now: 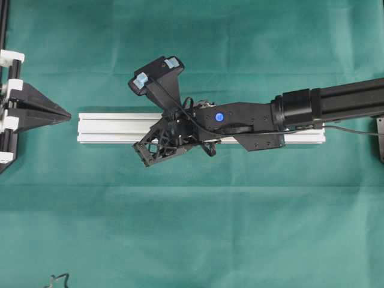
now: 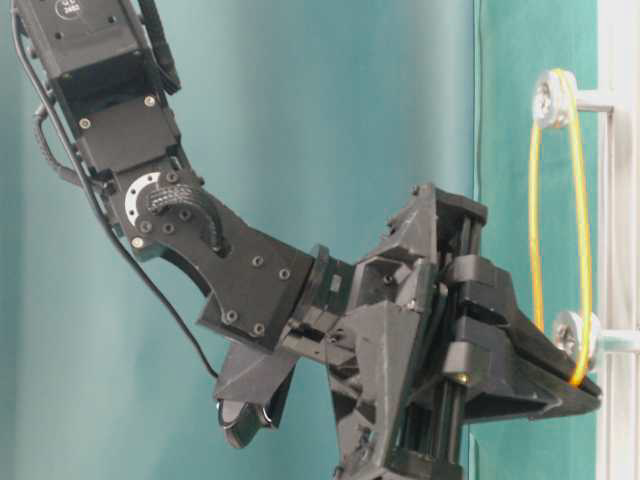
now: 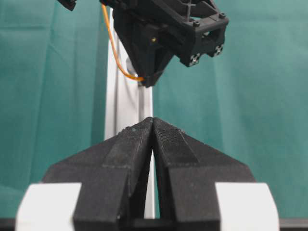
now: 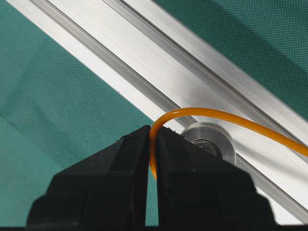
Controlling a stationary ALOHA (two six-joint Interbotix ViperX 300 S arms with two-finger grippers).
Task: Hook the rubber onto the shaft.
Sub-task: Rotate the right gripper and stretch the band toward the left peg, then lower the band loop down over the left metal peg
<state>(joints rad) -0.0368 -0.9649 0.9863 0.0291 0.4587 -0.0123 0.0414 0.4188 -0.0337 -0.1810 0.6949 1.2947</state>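
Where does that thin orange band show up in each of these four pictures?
Overhead: the orange band is not visible; the right hand covers it.
Table-level: the orange band is at right, stretched from the top pulley down past the lower one.
Left wrist: top centre, under the black hand.
Right wrist: centre, pinched between the fingers.
Shared landmark: the silver rail.

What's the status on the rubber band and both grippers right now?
Right gripper shut on the rubber band, stretching it at the near pulley. Left gripper shut, empty, parked. Nothing in the way.
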